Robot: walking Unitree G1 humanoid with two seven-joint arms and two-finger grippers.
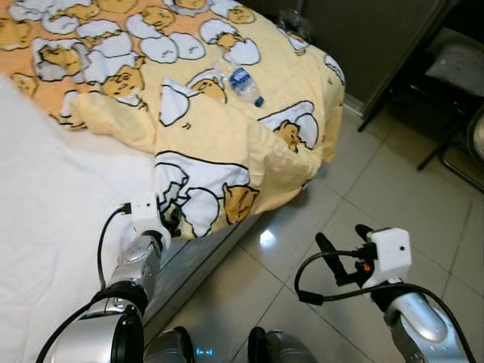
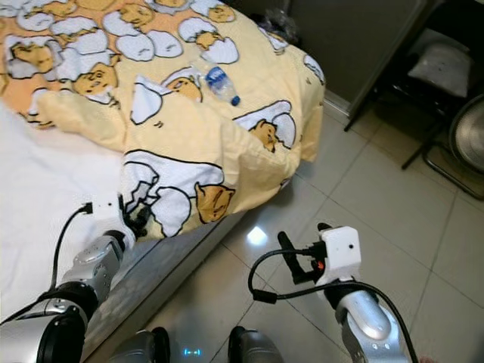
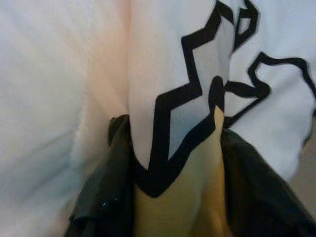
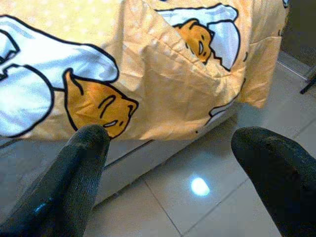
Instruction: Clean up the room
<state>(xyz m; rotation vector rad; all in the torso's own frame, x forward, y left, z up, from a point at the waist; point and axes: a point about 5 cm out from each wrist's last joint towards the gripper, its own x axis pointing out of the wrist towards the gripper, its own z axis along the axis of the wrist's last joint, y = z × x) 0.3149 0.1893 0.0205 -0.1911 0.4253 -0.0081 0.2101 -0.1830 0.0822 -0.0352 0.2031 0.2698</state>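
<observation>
A bed with a white sheet stands on a shiny tiled floor, and a yellow blanket with egg pictures hangs over its edge. My left claw is open around the blanket's corner at the bed's side. My right claw hangs wide open over the floor, holding nothing, and a water bottle lies on the blanket.
</observation>
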